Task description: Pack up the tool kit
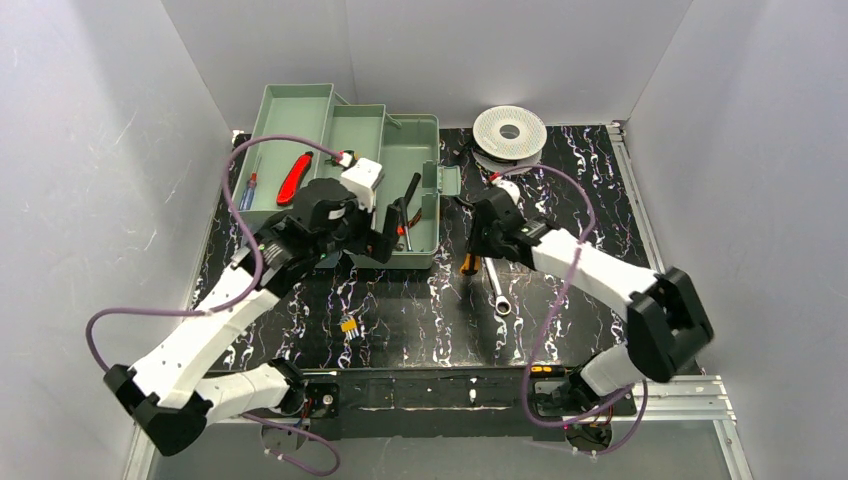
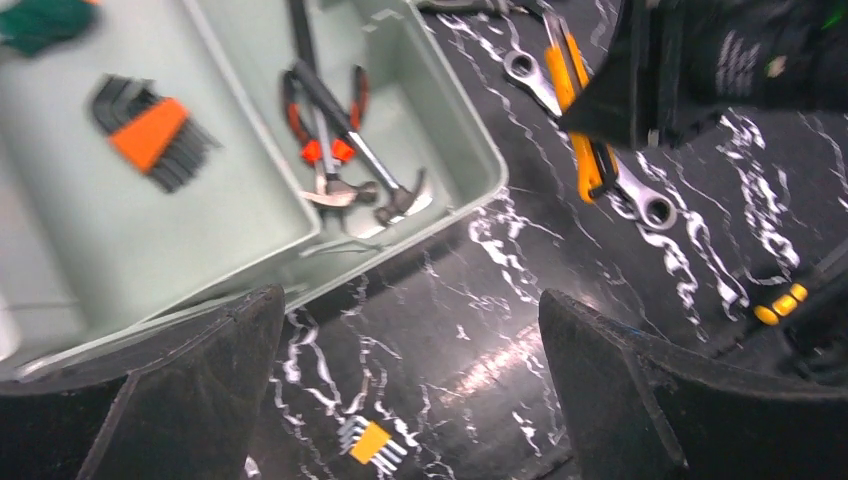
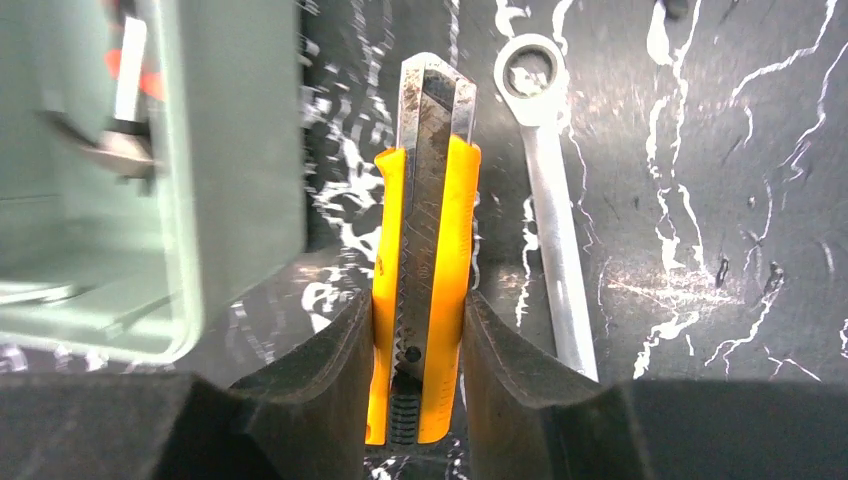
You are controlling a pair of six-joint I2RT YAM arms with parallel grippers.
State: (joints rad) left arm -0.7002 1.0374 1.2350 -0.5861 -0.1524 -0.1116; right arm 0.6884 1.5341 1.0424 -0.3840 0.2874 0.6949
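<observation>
Grabbing step: utility knife (image 3: 425, 200) is pinched by right pincer (image 3: 418, 300), lower centre; left pincer (image 2: 408, 300) is spread wide. Next it likely gets lifted into the toolbox (image 3: 240, 150), upper left.

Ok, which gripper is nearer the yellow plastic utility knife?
Right. The right gripper pinches the yellow utility knife between its fingers; the left gripper hangs open by a corner of the pale green toolbox, well clear of the knife.

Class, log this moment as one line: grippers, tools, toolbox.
right gripper: shut on utility knife | left gripper: open, empty | wrench: lying beside knife | toolbox: open
</observation>
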